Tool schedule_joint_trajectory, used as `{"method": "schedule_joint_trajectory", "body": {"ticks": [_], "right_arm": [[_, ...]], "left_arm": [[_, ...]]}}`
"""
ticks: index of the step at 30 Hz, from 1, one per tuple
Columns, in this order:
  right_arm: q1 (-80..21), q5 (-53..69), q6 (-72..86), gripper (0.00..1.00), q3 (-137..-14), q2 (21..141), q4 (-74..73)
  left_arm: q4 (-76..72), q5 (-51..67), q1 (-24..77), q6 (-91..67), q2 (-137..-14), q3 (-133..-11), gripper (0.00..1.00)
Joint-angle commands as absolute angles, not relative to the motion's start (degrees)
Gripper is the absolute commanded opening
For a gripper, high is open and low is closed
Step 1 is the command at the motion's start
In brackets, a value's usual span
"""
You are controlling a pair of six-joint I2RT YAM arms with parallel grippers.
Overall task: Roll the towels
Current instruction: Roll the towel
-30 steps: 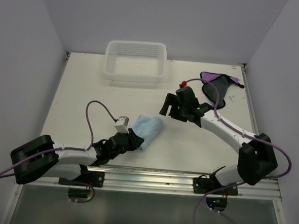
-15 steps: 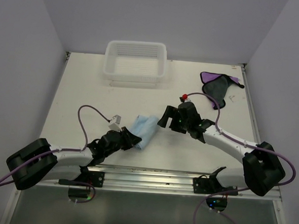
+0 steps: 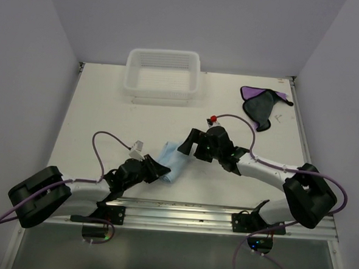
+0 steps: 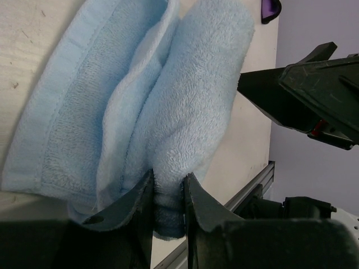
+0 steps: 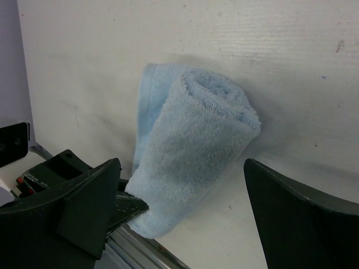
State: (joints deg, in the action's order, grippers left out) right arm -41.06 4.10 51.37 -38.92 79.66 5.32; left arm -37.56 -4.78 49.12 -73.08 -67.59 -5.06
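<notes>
Left jaws pinching rolled light blue towel (image 3: pixel 170 161), right jaws spread wide beside it

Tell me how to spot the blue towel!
Start at the white table, around the middle of its near edge. The blue towel lies there, loosely rolled, one end pinched in the left tool. The only other towel is purple and dark, off in the far right corner.
</notes>
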Motion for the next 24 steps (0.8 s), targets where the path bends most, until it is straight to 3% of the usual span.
{"method": "schedule_joint_trajectory", "body": {"ticks": [1,24], "right_arm": [[-41.5,4.3,53.3,0.96,-40.0,81.5,9.9],[-45.5,2.8,55.7,0.93,-44.7,90.4,11.8]], "left_arm": [[-39.9,-3.3,48.7,-75.4,-68.0,-3.9,0.0],[-35.8,-9.1,48.8,-80.9,-59.8,2.7,0.0]]}}
